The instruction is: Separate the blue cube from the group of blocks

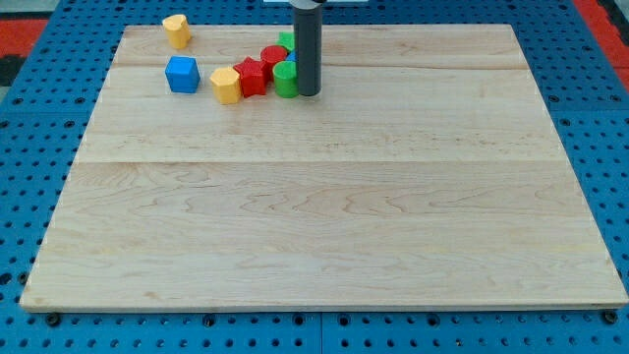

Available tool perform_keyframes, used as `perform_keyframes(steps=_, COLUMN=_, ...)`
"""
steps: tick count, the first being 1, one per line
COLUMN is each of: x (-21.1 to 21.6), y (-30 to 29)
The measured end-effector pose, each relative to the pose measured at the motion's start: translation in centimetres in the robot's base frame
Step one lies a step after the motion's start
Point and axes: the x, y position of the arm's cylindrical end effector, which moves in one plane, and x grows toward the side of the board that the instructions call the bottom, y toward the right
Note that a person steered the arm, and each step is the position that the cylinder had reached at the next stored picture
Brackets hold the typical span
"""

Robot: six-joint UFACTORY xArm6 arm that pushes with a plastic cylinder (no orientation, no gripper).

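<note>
Blue cube: here it is, the blue cube, upper left of the frame, sitting by itself on the wooden board.
Gap: a thin strip of bare wood shows between it and the yellow block to its right; near, but not touching as far as I can tell.
The group: the yellow block leads a tight row running right, a red block, another red block behind it, then a green cylinder, with more green peeking out at the view's top.
Hidden bit: a sliver of blue shows by the rod; too little to name.
Stray: a second yellow block stands alone, up near the top left corner, well apart from the row.
My tip: my tip is planted just beside the green cylinder's right side, at the far end of the cluster from the blue cube.
Jaws: none on this rig, just a plain rod, so nothing to open or close.
Progress: I'd call it mostly there, the cube already looks detached.
Left to do: widen that narrow gap, I'd judge, by coming round and nudging the cube further toward the view's left.
</note>
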Motion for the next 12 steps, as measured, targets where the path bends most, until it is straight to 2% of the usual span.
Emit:
perform_keyframes(steps=1, x=1.3, y=0.0)
perform_keyframes(steps=2, x=4.8, y=-3.2)
perform_keyframes(steps=3, x=6.5, y=-12.4)
perform_keyframes(steps=4, x=4.4, y=-22.0)
perform_keyframes(steps=5, x=-1.4, y=-22.5)
perform_keyframes(steps=6, x=-5.3, y=-23.4)
perform_keyframes(steps=7, x=-5.5, y=-21.3)
perform_keyframes(steps=9, x=-2.3, y=-15.6)
perform_keyframes(steps=11, x=-1.2, y=-13.3)
perform_keyframes(steps=12, x=0.6, y=-10.5)
